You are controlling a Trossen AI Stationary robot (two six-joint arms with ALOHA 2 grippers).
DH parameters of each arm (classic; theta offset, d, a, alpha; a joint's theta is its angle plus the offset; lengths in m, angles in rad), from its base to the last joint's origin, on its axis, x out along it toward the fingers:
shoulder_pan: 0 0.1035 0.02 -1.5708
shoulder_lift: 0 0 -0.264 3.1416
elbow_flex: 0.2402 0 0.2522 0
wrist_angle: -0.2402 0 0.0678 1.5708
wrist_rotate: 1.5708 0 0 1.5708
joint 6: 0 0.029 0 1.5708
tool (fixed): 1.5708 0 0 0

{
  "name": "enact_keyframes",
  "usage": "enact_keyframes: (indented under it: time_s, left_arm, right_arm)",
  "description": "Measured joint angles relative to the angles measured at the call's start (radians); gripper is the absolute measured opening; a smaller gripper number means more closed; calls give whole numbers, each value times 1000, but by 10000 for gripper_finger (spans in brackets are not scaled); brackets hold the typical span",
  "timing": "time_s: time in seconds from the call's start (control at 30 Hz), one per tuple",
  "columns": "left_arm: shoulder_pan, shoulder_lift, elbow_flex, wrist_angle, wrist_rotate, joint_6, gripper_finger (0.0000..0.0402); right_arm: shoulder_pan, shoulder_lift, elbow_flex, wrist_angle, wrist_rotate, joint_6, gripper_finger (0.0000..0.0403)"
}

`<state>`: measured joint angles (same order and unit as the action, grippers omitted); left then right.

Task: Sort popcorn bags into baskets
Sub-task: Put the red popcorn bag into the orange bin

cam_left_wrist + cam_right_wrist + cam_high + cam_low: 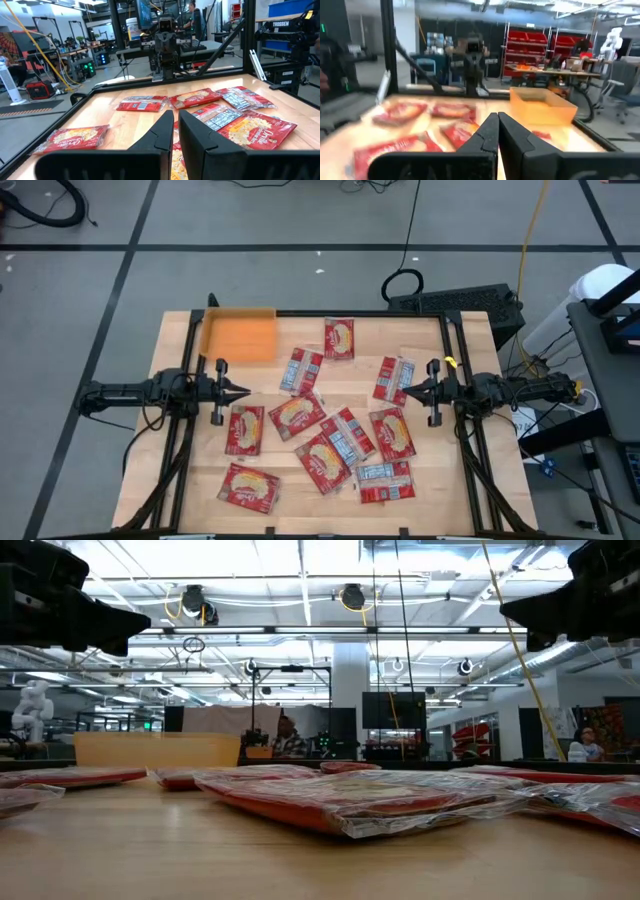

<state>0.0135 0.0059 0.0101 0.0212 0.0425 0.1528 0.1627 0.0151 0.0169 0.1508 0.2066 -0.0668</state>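
Note:
Several red popcorn bags [322, 462] lie flat and scattered over the middle of the wooden table, some overlapping, some showing a white-blue label [349, 435]. One orange basket [240, 335] stands at the far left corner and also shows in the right wrist view [542, 107]. My left gripper [245, 391] hovers level at the left side, shut, its tips pointing toward the bags. My right gripper [405, 391] hovers level at the right side, shut, facing it. Neither holds anything.
A black frame rail [360, 313] runs along the table's far edge and sides. Bare wood lies near the front left corner [170, 480] and the right edge [480, 470]. One bag [339, 338] lies just right of the basket. People sit in the room beyond [290, 740].

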Motion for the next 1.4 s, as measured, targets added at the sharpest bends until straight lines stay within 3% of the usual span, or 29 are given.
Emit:
enact_keyframes:
  time_s: [0.1, 0.3, 0.53, 0.77, 1.03, 1.23, 1.4]
  left_arm:
    - [0, 0, 0, 0, 0, 0, 33]
    - [0, 0, 0, 0, 0, 0, 33]
    - [0, 0, 0, -1, 0, 0, 33]
    - [0, 0, 0, 4, 0, 0, 33]
    - [0, 0, 0, 9, 0, 0, 33]
    - [0, 0, 0, 9, 0, 0, 33]
    - [0, 0, 0, 10, 0, 0, 33]
  right_arm:
    - [0, -1, 19, 71, -22, -7, 0]
    - [1, 48, 134, 37, -27, -24, 0]
    - [2, 244, 348, 1, -26, 4, 0]
    - [3, 541, 634, -221, 18, 88, 0]
    - [3, 866, 940, -624, 80, 262, 0]
    - [3, 1045, 1013, -820, 53, 396, 9]
    - [-10, 1187, 1013, -896, -41, 448, 54]
